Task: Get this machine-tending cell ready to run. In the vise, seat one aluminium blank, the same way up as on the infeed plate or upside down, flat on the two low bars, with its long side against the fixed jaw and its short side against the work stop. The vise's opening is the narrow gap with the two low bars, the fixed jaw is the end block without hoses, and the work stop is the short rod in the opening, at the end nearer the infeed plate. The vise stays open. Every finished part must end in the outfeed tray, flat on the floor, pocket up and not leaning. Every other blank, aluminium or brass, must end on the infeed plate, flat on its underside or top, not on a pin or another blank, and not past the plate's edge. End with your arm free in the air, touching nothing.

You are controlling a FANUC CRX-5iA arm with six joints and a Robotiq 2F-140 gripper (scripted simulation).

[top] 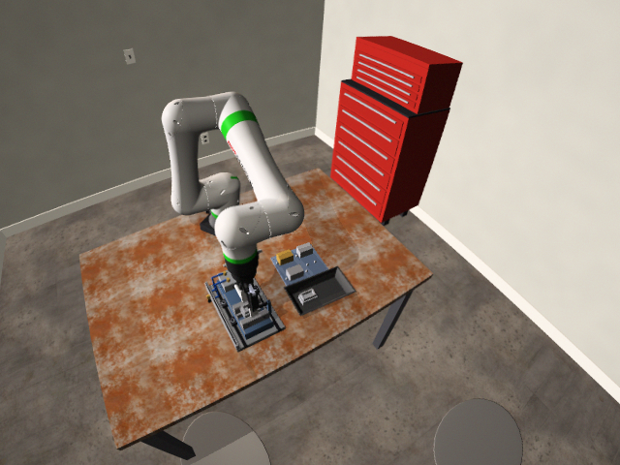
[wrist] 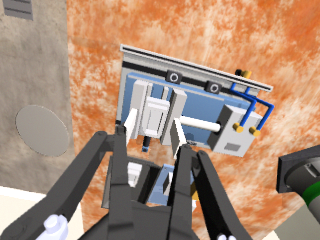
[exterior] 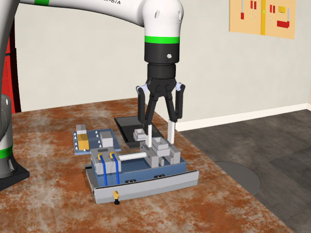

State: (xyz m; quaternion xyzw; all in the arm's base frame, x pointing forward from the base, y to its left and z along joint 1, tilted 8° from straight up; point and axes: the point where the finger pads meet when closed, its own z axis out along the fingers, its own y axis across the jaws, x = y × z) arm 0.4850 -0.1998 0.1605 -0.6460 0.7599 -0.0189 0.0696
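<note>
Poised upright near the bench's (top: 150, 320) middle, hand (exterior: 160, 134) half spread and gripping nothing, fingers (exterior: 171, 132) straddling the part (exterior: 160, 144) in the vise (exterior: 140, 165).

Grey finished part (exterior: 159, 145) in vise (exterior: 140, 165)

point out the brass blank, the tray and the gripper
brass blank (exterior: 82, 142), exterior view, its front face
tray (top: 342, 281), top view, its right wall
gripper (exterior: 160, 134), exterior view, midway between its white fingertips
</note>
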